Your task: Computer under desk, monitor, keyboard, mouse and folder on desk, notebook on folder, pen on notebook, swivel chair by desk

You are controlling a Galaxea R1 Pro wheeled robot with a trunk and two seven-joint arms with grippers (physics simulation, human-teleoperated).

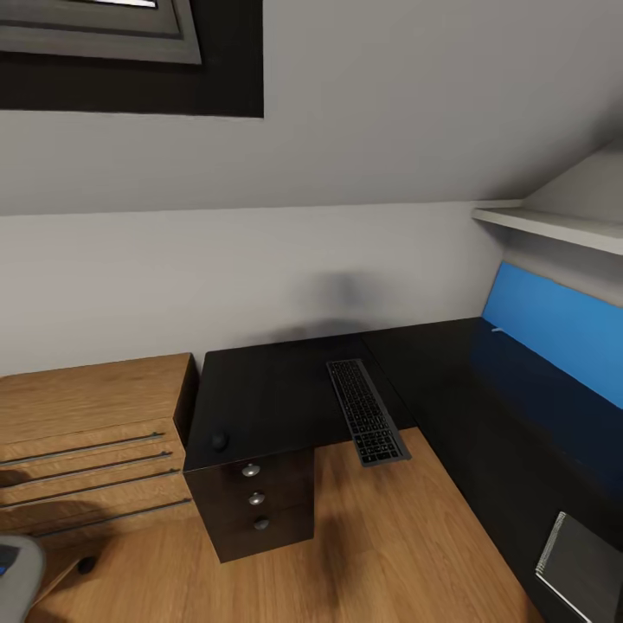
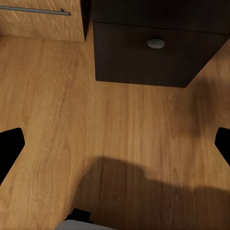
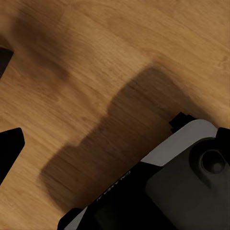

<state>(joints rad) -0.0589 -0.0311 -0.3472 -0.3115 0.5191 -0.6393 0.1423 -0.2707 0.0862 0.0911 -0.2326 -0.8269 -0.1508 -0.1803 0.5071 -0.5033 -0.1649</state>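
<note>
Keyboard [image 1: 367,411]: slim, dark-keyed, silver-framed; laid lengthwise on the desk [image 1: 277,389], its near end projecting past the desktop's front edge over the floor [image 1: 389,536].

Mouse [image 1: 220,440]: small dark oval, set near the front left corner of the same desktop, well apart from the keyboard.

Notebook [image 1: 578,567]: grey cover, white spiral binding; lying on the dark surface at the right of the head view, near the lower corner.

Blue panel [image 1: 554,333]: bright blue, standing against the right wall above that dark surface; whether it is the folder cannot be told.

Dark drawer unit [image 1: 255,506]: three round knobs, under the desktop; one knob [image 2: 155,43] is recorded in the left wrist view. Oak drawers [image 1: 86,441] stand just beside it.

Grippers: dark finger edges [image 2: 9,146] are seen wide apart at the sides of the left wrist view, so the left jaws are judged released, nothing between them. In the right wrist view a dark fingertip [image 3: 7,148] appears over the floor beside the robot's own base [image 3: 182,182]; the state of the right jaws cannot be told.

Step in hand, as judged: approach to the desk. The keyboard would best be pushed fully onto the desktop before anything is set beside it, since the overhanging end could tip if pressed. The mouse is to be brought alongside afterwards.
</note>
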